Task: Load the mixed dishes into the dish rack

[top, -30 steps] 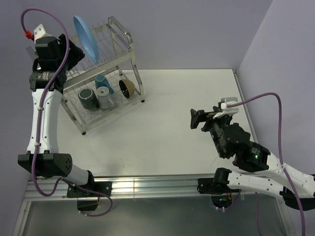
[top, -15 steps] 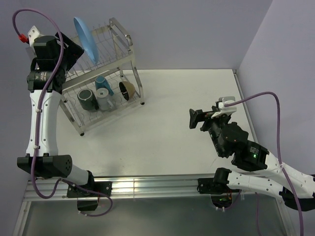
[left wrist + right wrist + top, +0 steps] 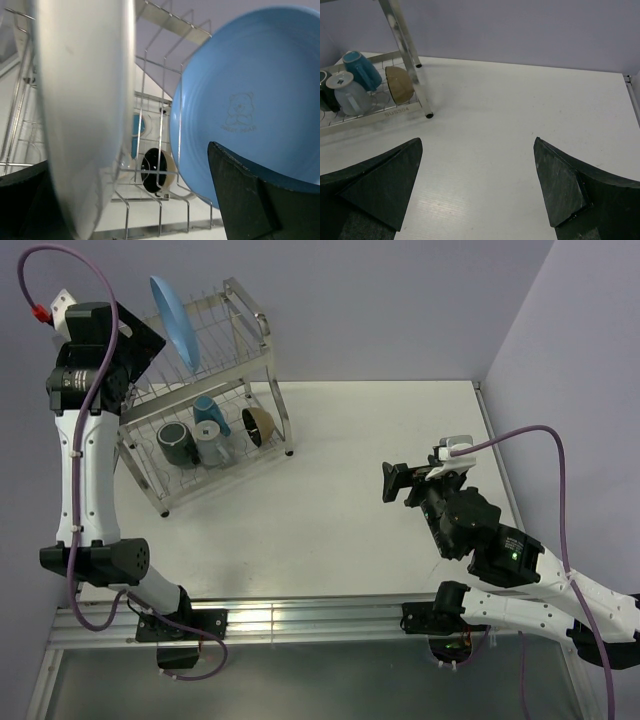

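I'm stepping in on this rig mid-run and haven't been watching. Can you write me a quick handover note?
Left gripper: open, up at the dish rack's upper tier, white plate on edge between its fingers; contact unclear.
Right gripper: open, empty, over the table, away from the rack.
Upper tier: light-blue plate with the white plate beside it.
Lower shelf: dark mug, pale cup, blue mug, black-and-tan bowl.
Done: all six dishes sit in the rack.
Left: probably only backing the left arm out without knocking the white plate.
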`<state>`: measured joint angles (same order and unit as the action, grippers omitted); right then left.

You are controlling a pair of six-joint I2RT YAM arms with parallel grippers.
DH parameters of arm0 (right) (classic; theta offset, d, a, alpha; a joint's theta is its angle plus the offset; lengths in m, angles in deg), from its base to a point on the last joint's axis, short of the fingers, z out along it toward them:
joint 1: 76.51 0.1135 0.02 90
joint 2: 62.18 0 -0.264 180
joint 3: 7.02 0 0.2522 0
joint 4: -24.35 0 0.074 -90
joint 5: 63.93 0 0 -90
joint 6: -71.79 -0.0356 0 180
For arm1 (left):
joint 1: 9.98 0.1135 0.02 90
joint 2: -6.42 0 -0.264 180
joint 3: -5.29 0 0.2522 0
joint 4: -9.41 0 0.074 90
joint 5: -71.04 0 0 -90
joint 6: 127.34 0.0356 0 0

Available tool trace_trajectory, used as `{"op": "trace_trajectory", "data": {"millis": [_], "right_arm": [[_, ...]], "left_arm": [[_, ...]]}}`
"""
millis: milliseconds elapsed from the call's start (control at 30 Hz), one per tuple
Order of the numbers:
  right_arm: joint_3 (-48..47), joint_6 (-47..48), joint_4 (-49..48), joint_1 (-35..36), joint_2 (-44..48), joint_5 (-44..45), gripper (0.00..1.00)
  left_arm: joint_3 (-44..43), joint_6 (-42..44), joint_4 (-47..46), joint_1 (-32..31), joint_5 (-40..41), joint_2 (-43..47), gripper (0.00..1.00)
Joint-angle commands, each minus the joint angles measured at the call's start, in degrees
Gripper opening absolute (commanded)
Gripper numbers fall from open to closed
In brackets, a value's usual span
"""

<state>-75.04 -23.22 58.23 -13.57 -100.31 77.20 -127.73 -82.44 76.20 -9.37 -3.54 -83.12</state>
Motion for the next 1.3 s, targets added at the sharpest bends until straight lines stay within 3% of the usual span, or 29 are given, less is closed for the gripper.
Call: {"op": "trace_trajectory", "data": {"millis": [0, 333, 733, 1000, 1267], "right_arm": [[-1.55, 0.27, -2.45, -0.62, -0.01, -0.07, 1.0], [-1.29, 0.44, -2.45, -1.06, -0.45, -0.68, 1.0], [-2.34, 1.41, -3.07, -1.94, -2.56, -2.62, 1.0], [-3.04, 0.18, -2.02, -2.56, -3.44, -4.11, 1.0], [-5.33, -4.38, 2.55, -3.17, -5.9, -7.8, 1.0]], "left_arm": [[-5.71, 2.83, 9.36, 1.42, 6.11, -3.53, 0.99], [-8.09, 5.29, 7.79, 1.42, 9.19, -2.75, 0.99], [-14.51, 4.94, 8.57, 1.24, 5.24, -1.7, 0.99], [-12.93, 5.02, 9.01, 1.16, 4.18, 2.78, 0.99], [-5.73, 6.17, 9.89, 1.16, 4.01, 11.48, 0.99]]}}
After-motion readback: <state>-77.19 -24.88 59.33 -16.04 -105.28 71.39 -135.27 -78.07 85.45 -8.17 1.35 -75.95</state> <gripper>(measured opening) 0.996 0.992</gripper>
